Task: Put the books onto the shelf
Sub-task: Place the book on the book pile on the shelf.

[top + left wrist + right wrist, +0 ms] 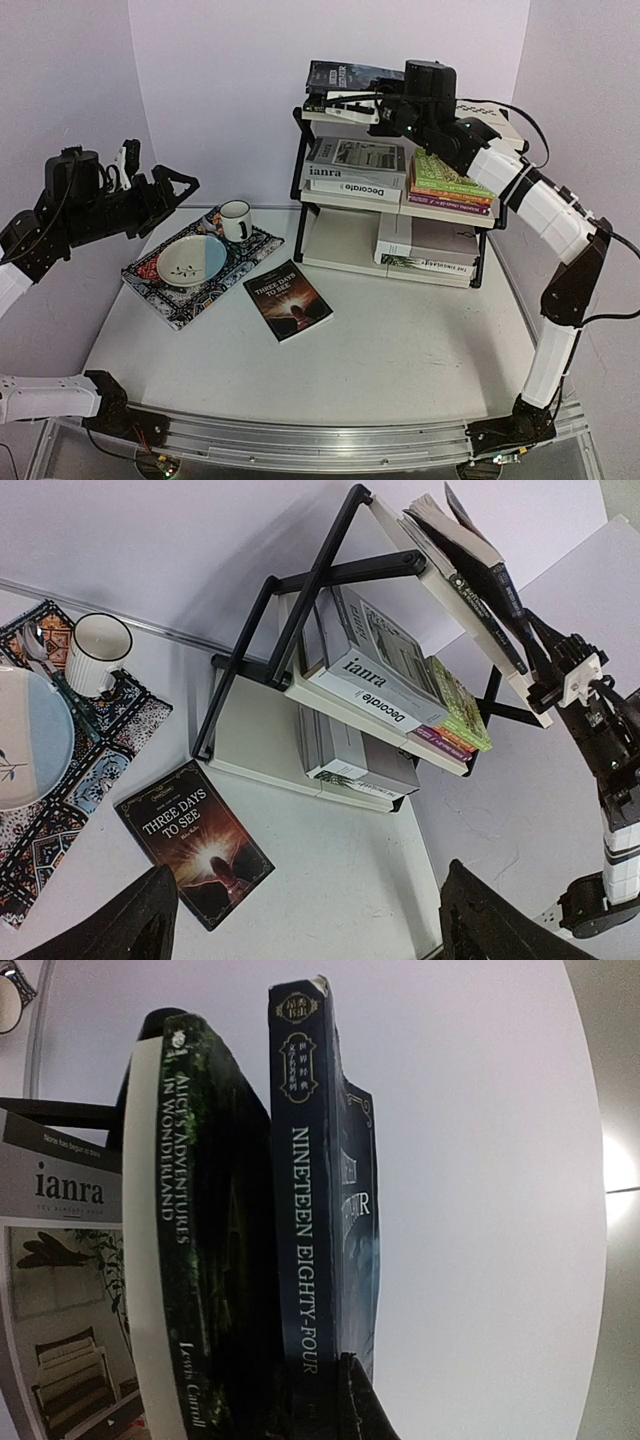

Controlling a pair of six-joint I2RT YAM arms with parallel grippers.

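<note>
Spines of two dark novels fill the right wrist view: Alice's Adventures in Wonderland point(185, 1260) and, pressed against it, Nineteen Eighty-Four point(305, 1210). Both sit on the top tier of the shelf point(335, 240). The upper one appears tilted, its far end raised off the lower.

The right gripper point(348, 101) is at their near end, fingers narrow and apparently pinched on Nineteen Eighty-Four. The left gripper point(172, 195) hangs well apart above the placemat point(165, 295), fingers wide and empty.

The middle tier carries ianra point(352, 172), Decorate point(360, 190) and a green-and-orange stack point(445, 180). The bottom tier carries a further stack point(430, 255). One book, Three Days to See point(288, 298), lies flat on the table point(400, 340) just beside the placemat.

Step in hand, as judged: seating Nineteen Eighty-Four on the top tier. The next move calls for lowering it flat, parting the fingers and backing out without dragging it. The table book then remains.
</note>
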